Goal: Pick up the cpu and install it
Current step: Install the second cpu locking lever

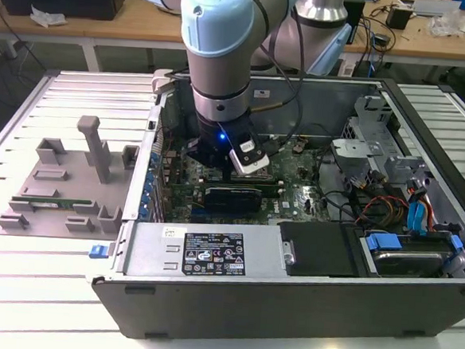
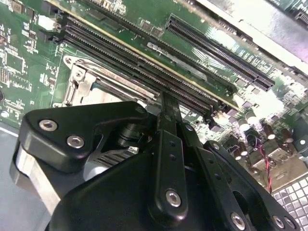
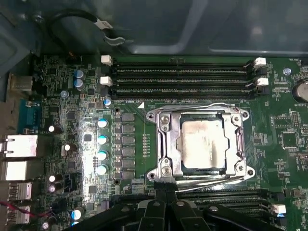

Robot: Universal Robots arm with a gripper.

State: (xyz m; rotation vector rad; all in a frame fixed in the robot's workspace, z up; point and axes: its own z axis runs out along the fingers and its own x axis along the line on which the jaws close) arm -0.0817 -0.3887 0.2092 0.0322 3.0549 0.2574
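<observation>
The cpu [image 3: 202, 143], a small silver-grey square, lies flat in the socket on the green motherboard, with the metal socket frame [image 3: 163, 144] down around it. In the first wrist view my gripper [image 3: 166, 190] hangs just beside the socket's edge, next to the thin wire lever [image 3: 202, 180]. Its two black fingers are pressed together with nothing between them. The second wrist view shows the same fingertips [image 2: 168, 103] against a memory slot, close to the socket corner [image 2: 79, 79]. In the exterior view the arm [image 1: 220, 62] reaches down into the open computer case [image 1: 288, 294].
Memory slots [image 3: 183, 77] run along both sides of the socket. Case walls, a power supply [image 1: 211, 253], a drive cage [image 1: 362, 148] and coloured cables [image 1: 390, 209] crowd the inside. A grey parts fixture [image 1: 56, 182] holding a green memory stick [image 1: 51, 204] sits at the exterior view's left.
</observation>
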